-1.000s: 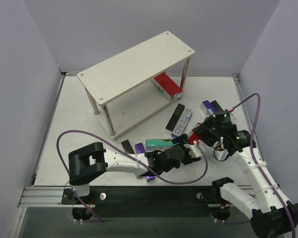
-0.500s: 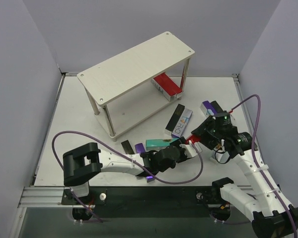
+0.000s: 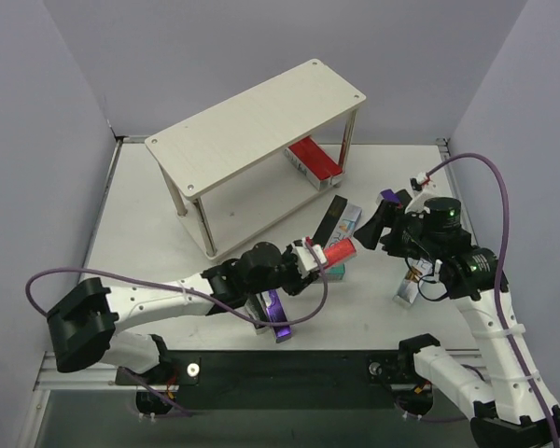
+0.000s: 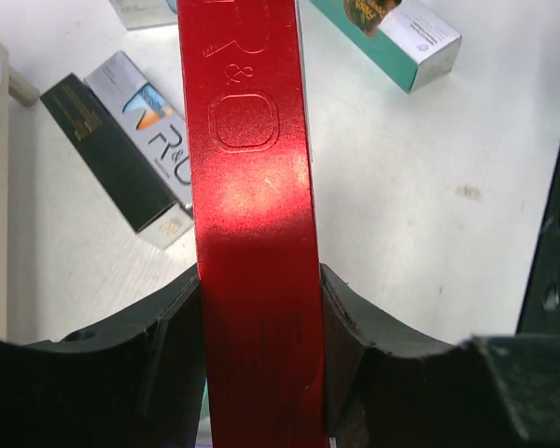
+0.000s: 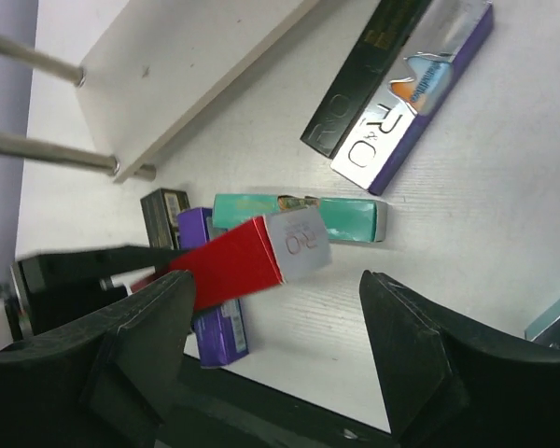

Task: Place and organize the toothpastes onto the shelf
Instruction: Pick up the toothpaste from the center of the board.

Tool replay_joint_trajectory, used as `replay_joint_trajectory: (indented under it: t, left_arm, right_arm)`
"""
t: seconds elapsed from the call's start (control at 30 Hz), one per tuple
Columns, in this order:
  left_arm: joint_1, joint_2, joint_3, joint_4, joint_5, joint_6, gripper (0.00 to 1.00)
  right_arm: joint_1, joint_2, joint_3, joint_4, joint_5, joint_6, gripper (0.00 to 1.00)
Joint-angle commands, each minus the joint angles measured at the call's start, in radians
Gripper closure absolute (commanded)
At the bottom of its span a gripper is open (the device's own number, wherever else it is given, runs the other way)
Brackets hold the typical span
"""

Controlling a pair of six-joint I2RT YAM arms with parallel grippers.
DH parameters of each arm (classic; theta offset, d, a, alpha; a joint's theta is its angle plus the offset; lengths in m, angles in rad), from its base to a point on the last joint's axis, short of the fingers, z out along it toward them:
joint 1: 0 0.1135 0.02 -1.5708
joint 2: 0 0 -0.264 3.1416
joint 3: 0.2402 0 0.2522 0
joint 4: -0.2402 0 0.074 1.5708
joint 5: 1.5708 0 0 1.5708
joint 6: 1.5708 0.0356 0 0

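My left gripper (image 3: 310,257) is shut on a red toothpaste carton (image 3: 341,250), held above the table just in front of the shelf (image 3: 252,121). In the left wrist view the red carton (image 4: 252,215) runs straight up between both pads (image 4: 341,322). My right gripper (image 3: 381,231) hangs open to the right of it; in its wrist view the wide-apart fingers (image 5: 401,345) hold nothing, and the red carton's white end (image 5: 299,243) points toward them. Another red carton (image 3: 315,159) lies on the shelf's lower board (image 5: 187,75).
Loose on the table lie a black carton (image 3: 331,215) beside a silver-purple one (image 3: 347,224), a teal carton (image 5: 341,217), a purple carton (image 3: 275,313) near the front edge, a purple one (image 3: 389,198) behind my right gripper and a pale one (image 3: 406,289) under the right arm.
The left gripper closed on the red carton and carried it left. The right gripper opened, let the carton go and rose.
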Motion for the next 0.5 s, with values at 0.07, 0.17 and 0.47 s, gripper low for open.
replay_joint_trajectory:
  t: [0.07,0.17,0.47]
  left_arm:
    - [0.133,-0.182,0.000,-0.223,0.347,0.045,0.67]
    - [0.196,-0.230,0.029,-0.349,0.445,0.090,0.67]
    - [0.235,-0.249,0.145,-0.665,0.610,0.237,0.67]
  right_arm:
    - [-0.019,-0.025,0.016,0.023,-0.362,-0.401,0.27]
    - [-0.004,-0.037,-0.008,0.021,-0.497,-0.543,0.26]
    - [0.088,-0.057,0.001,-0.058,-0.611,-0.836,0.16]
